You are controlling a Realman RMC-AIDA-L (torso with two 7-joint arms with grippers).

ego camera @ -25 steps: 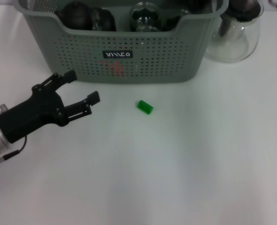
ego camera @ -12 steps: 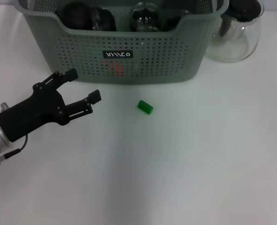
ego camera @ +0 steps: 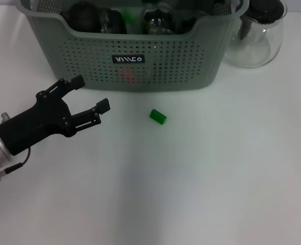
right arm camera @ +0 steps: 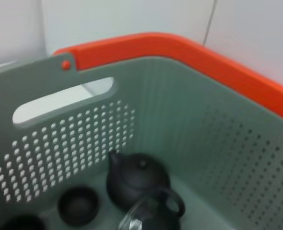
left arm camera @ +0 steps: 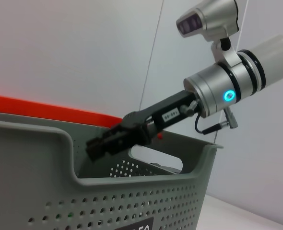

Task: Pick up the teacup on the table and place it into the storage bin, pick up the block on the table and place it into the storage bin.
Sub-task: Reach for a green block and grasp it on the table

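Nearest the robot, the left claw [ego camera: 91, 95] hangs low over the white tabletop [ego camera: 201, 178], its two black fingers spread well apart with nothing between them, pointing toward the front of the storage bin [ego camera: 140, 61]. A bit past it the little green block [ego camera: 157, 116] lies on the tabletop, off to the right of the claw's tips and near the bin's front wall but not touching it. The bin is the grey-green perforated basket with the small black label [ego camera: 128, 59]. Beside its right end stands a clear glass pitcher [ego camera: 257, 33] with a black lid. The right wrist view looks down into the bin, where a dark teapot [right arm camera: 137, 177] sits on the floor with a small dark teacup [right arm camera: 77, 205] just beside it and what looks like a glass piece in front, hard to make out. In the left wrist view the right claw [left arm camera: 97, 145] reaches over the bin's far rim, and honestly I can't tell whether it's open or closed from that angle.
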